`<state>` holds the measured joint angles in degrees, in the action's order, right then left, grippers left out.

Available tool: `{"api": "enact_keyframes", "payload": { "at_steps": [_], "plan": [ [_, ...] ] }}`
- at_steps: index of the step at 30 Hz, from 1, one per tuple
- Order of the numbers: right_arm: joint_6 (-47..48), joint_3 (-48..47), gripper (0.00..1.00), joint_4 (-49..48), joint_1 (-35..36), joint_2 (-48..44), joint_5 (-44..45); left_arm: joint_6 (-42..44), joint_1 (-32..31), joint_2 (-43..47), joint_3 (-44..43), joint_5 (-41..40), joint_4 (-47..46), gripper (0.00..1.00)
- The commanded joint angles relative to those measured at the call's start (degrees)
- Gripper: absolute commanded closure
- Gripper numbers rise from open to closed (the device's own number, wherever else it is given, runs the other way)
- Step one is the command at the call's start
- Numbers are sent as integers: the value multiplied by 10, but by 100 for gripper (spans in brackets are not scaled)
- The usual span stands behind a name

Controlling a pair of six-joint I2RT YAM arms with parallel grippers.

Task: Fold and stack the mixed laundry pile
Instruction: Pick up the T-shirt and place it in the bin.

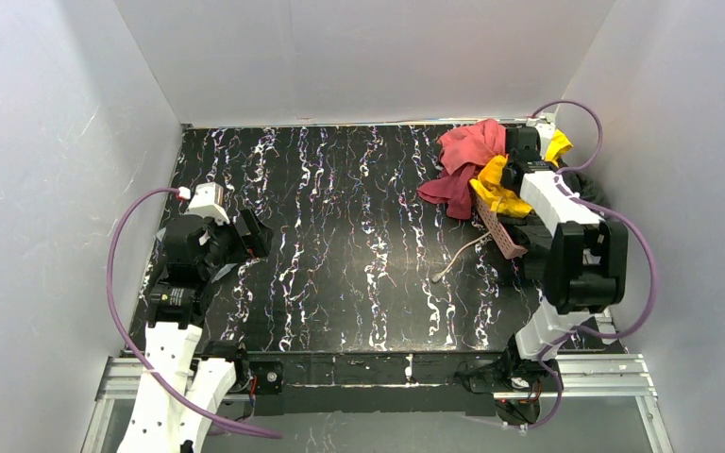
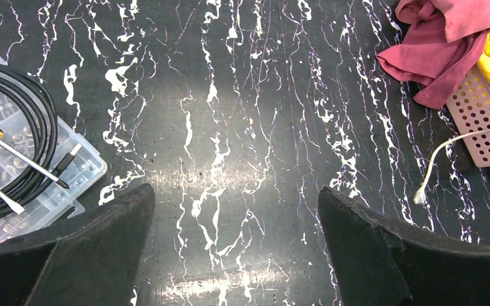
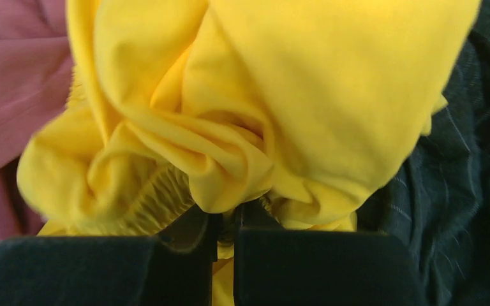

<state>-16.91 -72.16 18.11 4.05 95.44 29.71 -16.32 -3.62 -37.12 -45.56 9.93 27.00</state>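
I am viewing the laundry pile (image 1: 491,165) bunched in the far right corner of the worktop (image 1: 340,236). It is partly lying over a pink basket (image 1: 502,234), which is tilting at the pile's near side. A salmon-red garment (image 1: 470,143) is lying on the pile's left side. A darker maroon garment (image 1: 446,193) is drooping below it onto the worktop. The yellow garment (image 1: 494,189) is sitting in the middle of the pile, just right of the red cloth. In the right wrist view a charcoal garment (image 3: 466,178) is showing, touching the yellow one on its right.

The right gripper (image 3: 226,237) is reaching into the pile from the near side. Its jaws are standing almost closed, and a fold of the yellow garment is running down between them, so I am recording that fold as pinched.

The left gripper (image 2: 236,194) is hovering over the left part of the worktop, well apart from the pile. Its jaws are spread wide, with nothing between them but bare worktop.

A cream cord (image 1: 458,255) is trailing from the basket towards the middle of the worktop. A clear parts box (image 2: 44,185) is lying at the left edge, carrying a coil of black cable (image 2: 38,108) and a screwdriver (image 2: 13,148).
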Motion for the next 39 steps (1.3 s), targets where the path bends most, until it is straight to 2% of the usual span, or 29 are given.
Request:
{"api": "enact_keyframes", "payload": {
  "at_steps": [1,5,7,9,11,13,16,20,25,30,34,39],
  "plan": [
    [-16,-29,99,-42,-34,67,-14,4,-3,-3,0,11,-3,2],
    [-5,-104,99,-25,-62,128,-31,4,-3,-5,0,10,-3,2],
    [4,-139,92,-7,-63,130,-36,4,-3,-5,0,10,-3,2],
    [6,-151,75,2,-63,106,-43,4,-4,-5,0,11,-3,2],
    [3,-143,50,-8,-63,62,-55,4,-4,-4,-1,11,-2,2],
    [3,-136,30,-6,-63,12,-76,4,-4,-2,0,11,-2,2],
    [5,-129,13,-2,-60,-50,-142,4,-3,-1,0,12,-3,2],
    [33,-140,2,-1,-32,-84,-194,2,-3,-1,0,17,-4,2],
    [90,-179,1,14,33,-40,-188,2,-3,-1,0,18,-5,2],
    [124,-222,2,44,81,39,-118,3,-3,-5,0,18,-5,2],
    [129,-253,10,61,92,99,-52,3,-3,-11,0,18,-5,2],
    [147,-280,25,66,96,154,-42,2,-3,-24,1,13,-3,2]
  ]
}}
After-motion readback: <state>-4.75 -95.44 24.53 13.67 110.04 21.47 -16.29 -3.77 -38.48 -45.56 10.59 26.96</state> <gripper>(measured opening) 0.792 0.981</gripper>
